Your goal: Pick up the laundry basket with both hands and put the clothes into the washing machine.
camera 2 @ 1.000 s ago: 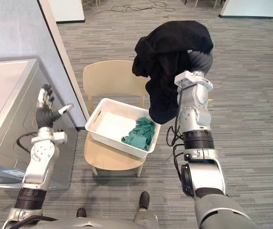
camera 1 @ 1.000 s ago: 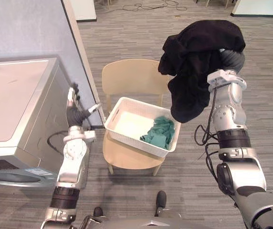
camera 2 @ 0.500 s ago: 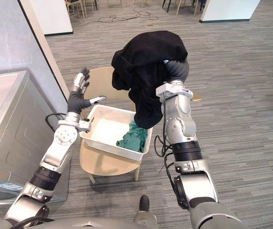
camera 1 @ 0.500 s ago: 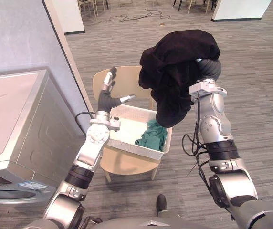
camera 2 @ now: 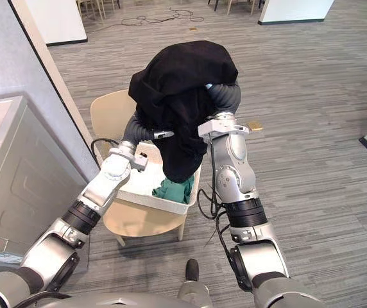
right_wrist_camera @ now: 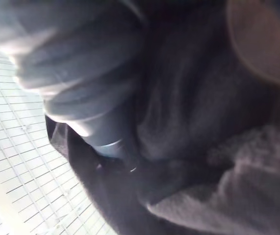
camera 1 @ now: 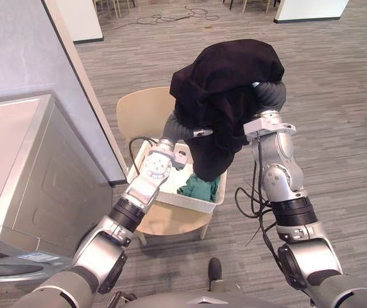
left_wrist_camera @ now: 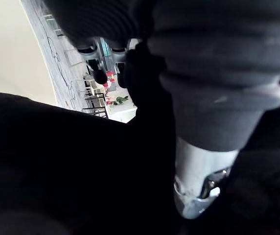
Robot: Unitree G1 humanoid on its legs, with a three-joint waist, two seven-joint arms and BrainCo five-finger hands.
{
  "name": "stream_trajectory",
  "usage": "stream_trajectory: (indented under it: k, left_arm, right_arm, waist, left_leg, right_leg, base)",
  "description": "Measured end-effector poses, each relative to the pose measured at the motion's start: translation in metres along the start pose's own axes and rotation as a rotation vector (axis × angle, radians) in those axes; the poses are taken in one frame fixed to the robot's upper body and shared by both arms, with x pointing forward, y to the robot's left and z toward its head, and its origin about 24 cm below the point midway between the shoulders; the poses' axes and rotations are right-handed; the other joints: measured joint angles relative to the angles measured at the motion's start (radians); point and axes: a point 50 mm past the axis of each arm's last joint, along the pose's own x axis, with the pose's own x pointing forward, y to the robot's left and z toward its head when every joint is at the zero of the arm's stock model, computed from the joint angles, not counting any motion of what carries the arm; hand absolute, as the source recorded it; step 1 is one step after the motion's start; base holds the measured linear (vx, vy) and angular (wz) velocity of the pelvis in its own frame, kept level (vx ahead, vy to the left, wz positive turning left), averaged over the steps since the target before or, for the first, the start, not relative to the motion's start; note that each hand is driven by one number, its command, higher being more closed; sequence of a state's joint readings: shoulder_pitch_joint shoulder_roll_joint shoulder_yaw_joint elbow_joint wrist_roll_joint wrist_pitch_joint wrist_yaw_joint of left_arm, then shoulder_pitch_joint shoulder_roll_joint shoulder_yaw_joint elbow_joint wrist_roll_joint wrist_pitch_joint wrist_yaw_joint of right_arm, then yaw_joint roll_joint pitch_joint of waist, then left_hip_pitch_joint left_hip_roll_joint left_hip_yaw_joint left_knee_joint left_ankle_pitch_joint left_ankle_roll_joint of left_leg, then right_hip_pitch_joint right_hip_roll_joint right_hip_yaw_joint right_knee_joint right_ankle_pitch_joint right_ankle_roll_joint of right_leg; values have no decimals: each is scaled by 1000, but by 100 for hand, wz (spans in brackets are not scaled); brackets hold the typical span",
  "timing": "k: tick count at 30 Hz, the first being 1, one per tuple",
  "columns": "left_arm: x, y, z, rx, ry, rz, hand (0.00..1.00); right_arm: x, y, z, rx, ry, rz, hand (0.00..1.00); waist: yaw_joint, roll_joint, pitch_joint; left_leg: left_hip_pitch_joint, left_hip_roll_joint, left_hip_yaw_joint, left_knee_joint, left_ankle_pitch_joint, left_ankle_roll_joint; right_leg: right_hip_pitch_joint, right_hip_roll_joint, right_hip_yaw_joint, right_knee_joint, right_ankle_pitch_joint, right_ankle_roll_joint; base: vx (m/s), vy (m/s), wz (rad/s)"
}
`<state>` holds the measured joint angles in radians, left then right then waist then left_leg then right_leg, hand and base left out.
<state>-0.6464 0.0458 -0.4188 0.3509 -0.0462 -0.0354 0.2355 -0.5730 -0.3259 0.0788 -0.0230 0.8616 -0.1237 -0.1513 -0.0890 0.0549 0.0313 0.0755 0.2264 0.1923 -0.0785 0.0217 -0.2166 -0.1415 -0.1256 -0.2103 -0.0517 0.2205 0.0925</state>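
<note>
- Hanging over the raised right hand (camera 1: 270, 96) is a big black cloth (camera 1: 228, 70), high above the basket (camera 1: 183, 200).
- The cloth covers most of that hand, so I cannot tell if it is clenched or loose.
- The left hand (camera 1: 185, 130) reaches up into the side of the black cloth. It is partly hidden in the folds, so I cannot tell if it grips the cloth.
- The white basket sits on the seat of a tan chair (camera 1: 138, 112). Both hands are up at the black cloth, away from the basket.
- A green cloth (camera 1: 199, 187) lies inside the basket, at the end nearer the right arm.
- The low end of the black cloth hangs down over the basket, above the green cloth.
- The grey washing machine (camera 1: 23, 173) stands on the robot's left, apart from the chair, with a blue-grey wall (camera 1: 17, 51) behind it.
</note>
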Motion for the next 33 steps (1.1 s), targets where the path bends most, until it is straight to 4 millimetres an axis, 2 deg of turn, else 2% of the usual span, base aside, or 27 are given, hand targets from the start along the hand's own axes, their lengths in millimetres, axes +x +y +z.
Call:
stream_trajectory:
  k: [9, 10, 18, 26, 32, 33]
  left_arm:
    - [10, -18, 15, 42, -39, -73, 0]
    - [11, -20, 17, 44, -44, -82, 100]
    - [16, -34, 25, 47, -61, -155, 100]
    - [17, -40, 28, 46, -61, -182, 100]
    - [17, -40, 28, 41, -57, -184, 100]
    - [17, -40, 28, 41, -57, -184, 100]
  right_arm:
    - [-4, 5, -10, 9, 39, 24, 100]
    - [-4, 6, -10, 10, 38, 30, 100]
    - [-10, 11, -12, 19, 49, 52, 100]
    - [-13, 8, -13, 18, 55, 41, 100]
    - [-13, 8, -13, 19, 55, 40, 100]
    - [-13, 8, -13, 19, 55, 40, 0]
  waist:
    - [-6, -2, 1]
    - [-8, -2, 2]
    - [-22, -5, 3]
    - [-24, -21, 5]
    - [-24, -22, 6]
    - [-24, -23, 6]
  left_leg:
    - [5, 0, 1, 0, -7, 1]
    - [6, 0, 2, 0, -7, 2]
    - [7, 0, 2, 0, -14, 5]
    - [14, -1, 1, 0, -19, 9]
    - [15, -2, 1, 0, -20, 11]
    - [15, -2, 1, 0, -21, 11]
  right_leg:
    - [1, 0, 1, 6, -13, 3]
    - [2, 0, 1, 6, -14, 3]
    - [7, -1, 1, 14, -24, 8]
    - [6, -6, -1, 37, -41, 11]
    - [6, -7, -4, 45, -48, 14]
    - [6, -8, -4, 45, -48, 14]
  base:
    - [0, 0, 0]
    - [0, 0, 0]
    - [0, 0, 0]
    - [0, 0, 0]
    - [0, 0, 0]
    - [0, 0, 0]
